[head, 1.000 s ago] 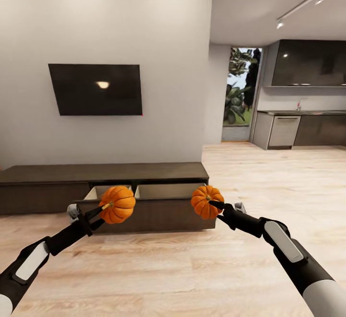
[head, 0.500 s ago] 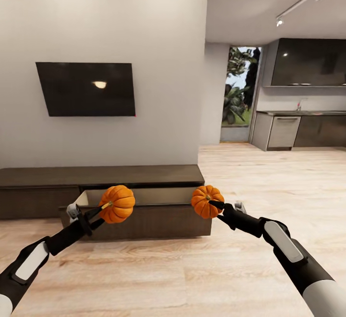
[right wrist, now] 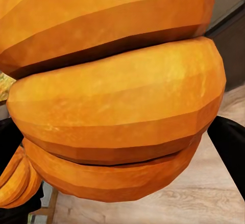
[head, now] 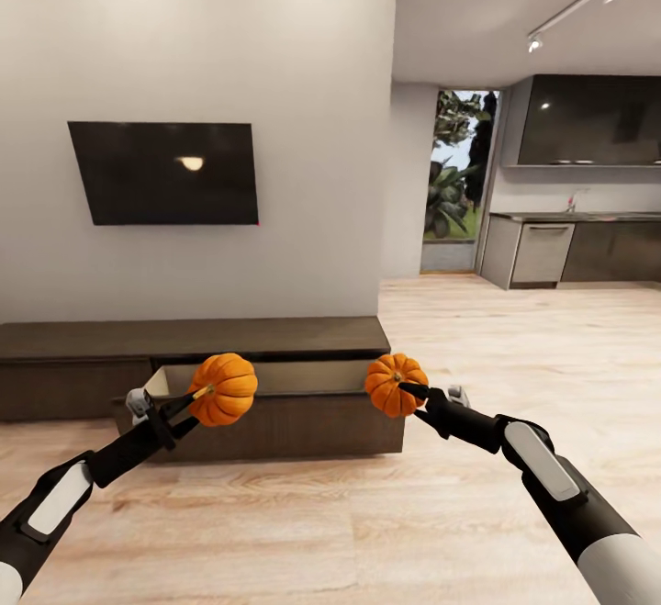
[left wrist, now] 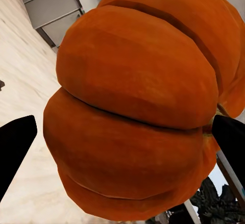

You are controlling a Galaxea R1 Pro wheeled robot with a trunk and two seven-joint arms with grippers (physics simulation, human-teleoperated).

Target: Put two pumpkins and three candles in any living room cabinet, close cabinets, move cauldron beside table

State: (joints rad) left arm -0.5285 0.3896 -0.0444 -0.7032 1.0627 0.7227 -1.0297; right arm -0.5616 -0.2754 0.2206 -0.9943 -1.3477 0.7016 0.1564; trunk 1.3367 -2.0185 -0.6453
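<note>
2 black arms (head: 138, 444), grey oblong forearm panels, white upper sleeves, slim black jaws.

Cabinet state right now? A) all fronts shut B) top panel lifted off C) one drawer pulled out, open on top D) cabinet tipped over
C: the cabinet has a drawer pulled forward, its pale inside showing behind the two held pumpkins.

I see TV (head: 165, 173) on wall | wood floor (head: 367, 513) | kitchen counter (head: 574, 247) far right | doorway with plants (head: 456, 173) | ceiling track light (head: 588, 1)
</note>
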